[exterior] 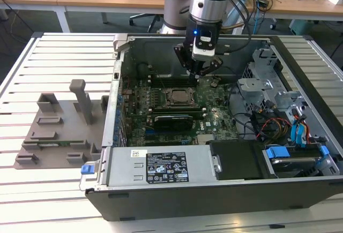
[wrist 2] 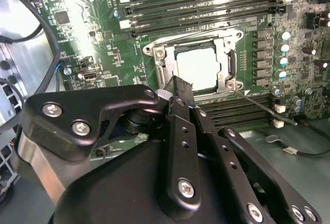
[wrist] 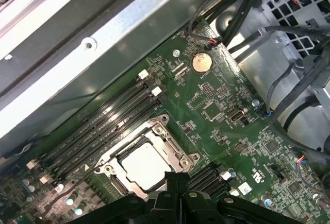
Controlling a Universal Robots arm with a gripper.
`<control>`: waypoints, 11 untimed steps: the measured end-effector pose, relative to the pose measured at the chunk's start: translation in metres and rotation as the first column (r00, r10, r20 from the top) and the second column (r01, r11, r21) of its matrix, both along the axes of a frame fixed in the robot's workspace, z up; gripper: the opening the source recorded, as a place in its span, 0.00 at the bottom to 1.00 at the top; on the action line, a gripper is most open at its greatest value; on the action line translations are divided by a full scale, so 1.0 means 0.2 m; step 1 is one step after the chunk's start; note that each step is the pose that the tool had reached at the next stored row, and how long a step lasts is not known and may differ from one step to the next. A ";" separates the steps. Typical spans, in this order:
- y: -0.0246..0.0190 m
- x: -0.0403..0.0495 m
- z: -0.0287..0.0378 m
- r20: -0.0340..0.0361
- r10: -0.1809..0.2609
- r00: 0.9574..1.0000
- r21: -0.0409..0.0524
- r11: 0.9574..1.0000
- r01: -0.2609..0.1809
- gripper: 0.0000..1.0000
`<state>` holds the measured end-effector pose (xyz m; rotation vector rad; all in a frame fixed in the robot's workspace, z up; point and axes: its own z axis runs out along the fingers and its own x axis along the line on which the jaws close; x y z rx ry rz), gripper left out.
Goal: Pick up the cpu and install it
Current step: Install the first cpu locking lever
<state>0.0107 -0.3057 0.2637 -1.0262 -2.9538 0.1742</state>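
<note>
**Cpu [wrist 2: 196, 68] lies in the socket [wrist 2: 161, 70]; my fingers are closed on nothing**

The cpu sits flat inside the socket, silver top up, near the middle of the board [exterior: 217, 102]. In both wrist views its edges run parallel to the metal frame around it. I cannot tell whether it is fully down on the contacts. A thin lever [wrist 2: 263, 105] runs out from one corner of the socket across the board, and I cannot tell whether it is locked.

My gripper [exterior: 200, 74] hangs just above the board. In the exterior view it is at about one o'clock from the cpu, near it but not touching. My fingers [wrist 2: 178, 105] are pressed together with nothing between them.

In the exterior view, memory slots [exterior: 161, 79] lie at twelve o'clock from the socket and a black card [exterior: 171, 119] at six. Cables [exterior: 268, 123] are bunched at three, well apart.

I see three risks:
- **Pins:** if the cpu is slightly tilted, any downward push from my closed tips could bend the contacts beneath it.
- **Chip:** my tips are close to the frame's edge, so a sideways drift could catch the lever or nudge the chip out of line.
- **Slots:** dropping lower here would put my linkage close to the slots.
</note>
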 end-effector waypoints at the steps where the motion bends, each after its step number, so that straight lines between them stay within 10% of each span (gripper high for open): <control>1: 0.000 0.000 0.000 0.000 0.006 1.000 0.000 1.000 -0.006 0.11; 11: 0.000 0.000 0.000 0.000 0.108 0.994 0.000 0.994 -0.108 0.11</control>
